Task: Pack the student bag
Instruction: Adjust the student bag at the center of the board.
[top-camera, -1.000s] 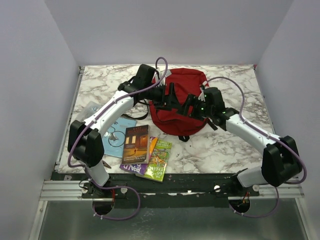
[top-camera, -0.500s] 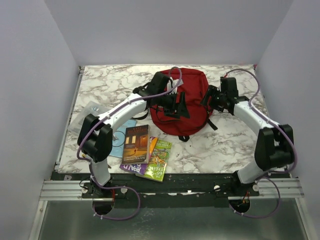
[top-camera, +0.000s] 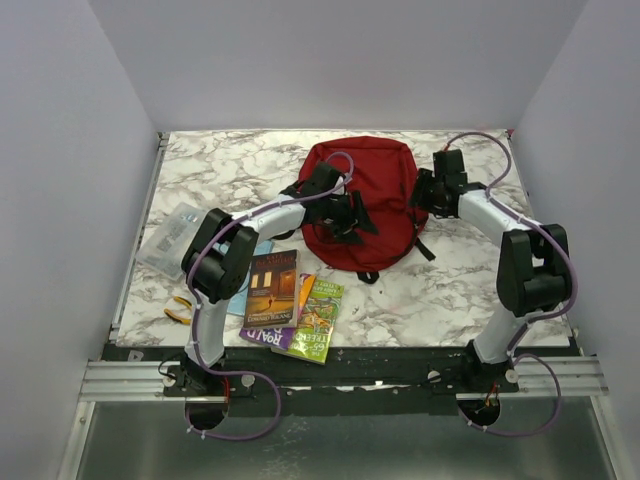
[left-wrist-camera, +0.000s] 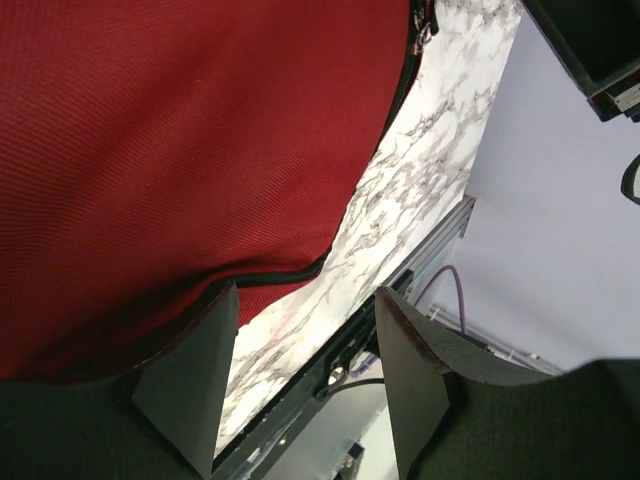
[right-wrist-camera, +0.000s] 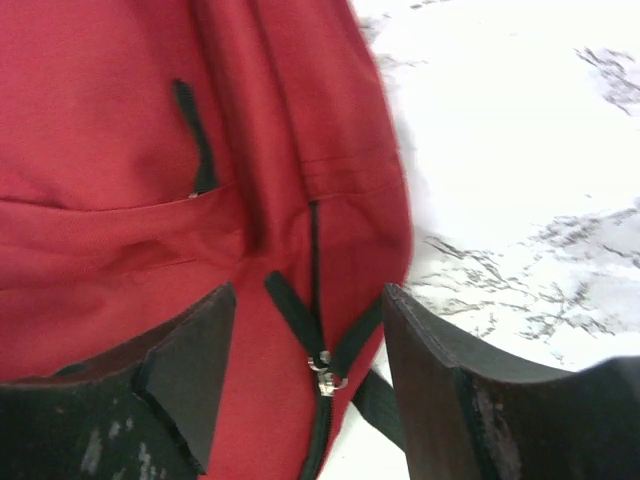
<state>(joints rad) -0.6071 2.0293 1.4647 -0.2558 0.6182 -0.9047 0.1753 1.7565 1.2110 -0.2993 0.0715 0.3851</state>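
The student bag (top-camera: 365, 190), a dark-red backpack, lies at the middle back of the table. My left gripper (top-camera: 352, 216) is over the bag's front left part, open and empty. In the left wrist view the red fabric (left-wrist-camera: 180, 130) fills the upper left, and my left gripper (left-wrist-camera: 305, 320) frames bare marble and the table's edge. My right gripper (top-camera: 424, 192) is at the bag's right edge, open. In the right wrist view my right gripper (right-wrist-camera: 308, 300) straddles two metal zipper pulls (right-wrist-camera: 325, 372) where the black zipper lines meet, without touching them.
Four books lie at the front left: a dark one (top-camera: 272, 288), a green one (top-camera: 318, 318), a purple one and a blue one (top-camera: 243, 268) partly under the left arm. A clear plastic packet (top-camera: 172, 238) and a yellow-handled tool (top-camera: 180, 309) lie near the left edge.
The grippers have drawn apart over the bag. The left has come down, the right has swung to the bag's right edge. The bag now lies flatter.
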